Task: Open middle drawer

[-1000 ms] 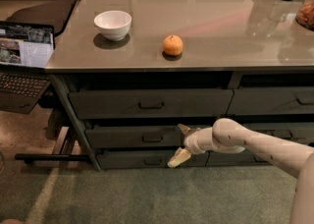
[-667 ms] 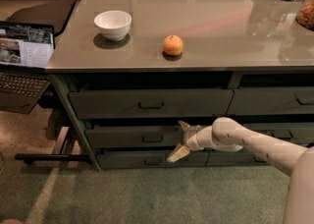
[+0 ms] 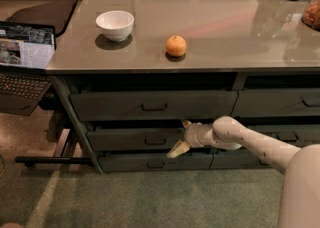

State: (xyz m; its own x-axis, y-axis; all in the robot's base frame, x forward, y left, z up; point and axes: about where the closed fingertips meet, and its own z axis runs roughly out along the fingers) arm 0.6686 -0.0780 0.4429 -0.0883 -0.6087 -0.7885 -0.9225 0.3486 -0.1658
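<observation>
On the glossy grey surface, a round white bowl stands left of a small orange fruit. Below, the wide dark grey-green middle drawer has a dark gap above its front. The cream two-finger hand, fingers apart, has edged slightly left and sits at the drawer front's right end.

Smooth cream-white tubular arm ends, low centre, in a gripper with tan fingers.
</observation>
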